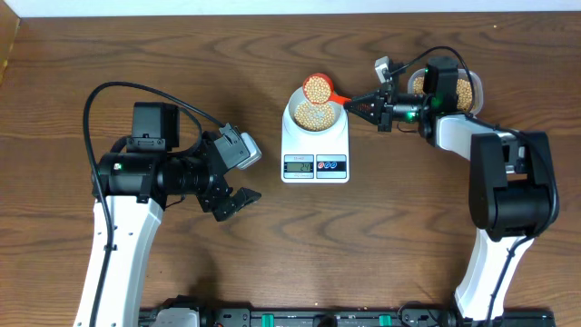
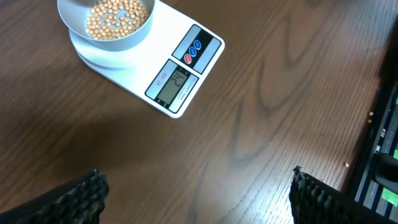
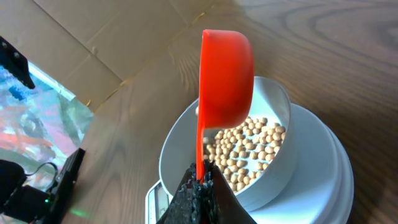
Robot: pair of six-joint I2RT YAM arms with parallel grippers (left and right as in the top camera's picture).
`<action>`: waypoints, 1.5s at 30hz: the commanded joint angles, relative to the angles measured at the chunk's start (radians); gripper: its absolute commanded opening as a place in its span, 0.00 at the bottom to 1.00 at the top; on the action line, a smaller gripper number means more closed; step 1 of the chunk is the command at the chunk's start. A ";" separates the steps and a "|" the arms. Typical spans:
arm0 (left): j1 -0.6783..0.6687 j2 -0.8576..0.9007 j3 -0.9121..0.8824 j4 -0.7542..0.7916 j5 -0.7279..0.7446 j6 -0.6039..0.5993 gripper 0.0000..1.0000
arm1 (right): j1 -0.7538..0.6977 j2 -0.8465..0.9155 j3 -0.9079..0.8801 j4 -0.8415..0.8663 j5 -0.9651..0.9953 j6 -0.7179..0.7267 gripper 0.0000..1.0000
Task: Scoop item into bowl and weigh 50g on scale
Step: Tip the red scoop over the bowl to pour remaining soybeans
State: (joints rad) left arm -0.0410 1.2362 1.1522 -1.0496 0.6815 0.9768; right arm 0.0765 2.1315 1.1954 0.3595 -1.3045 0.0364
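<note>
The white scale (image 1: 315, 150) (image 2: 180, 74) sits mid-table with the pale bowl (image 1: 298, 116) (image 2: 127, 40) (image 3: 180, 146) on it. Tan beans (image 1: 315, 113) (image 2: 115, 15) (image 3: 249, 149) cover the bowl's bottom. My right gripper (image 1: 356, 105) (image 3: 202, 180) is shut on the handle of an orange scoop (image 1: 318, 88) (image 3: 227, 74). The scoop hangs over the bowl's far rim, holding beans in the overhead view. To the left of the scale, my left gripper (image 1: 238, 202) (image 2: 199, 202) stands open and empty above bare wood.
A clear tub of beans (image 1: 467, 88) stands at the back right, partly behind my right arm. Flat cardboard (image 3: 93, 37) lies beyond the table. A black rail (image 1: 318, 318) runs along the front edge. A loose bean (image 2: 346, 164) lies near it.
</note>
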 commanded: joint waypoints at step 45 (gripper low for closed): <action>0.003 0.004 0.016 -0.003 0.002 0.014 0.95 | 0.054 -0.212 0.000 -0.420 0.274 -0.407 0.01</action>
State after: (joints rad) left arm -0.0410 1.2362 1.1522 -1.0496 0.6815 0.9768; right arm 0.1280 1.9549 1.1957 -0.0624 -1.0206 -0.3519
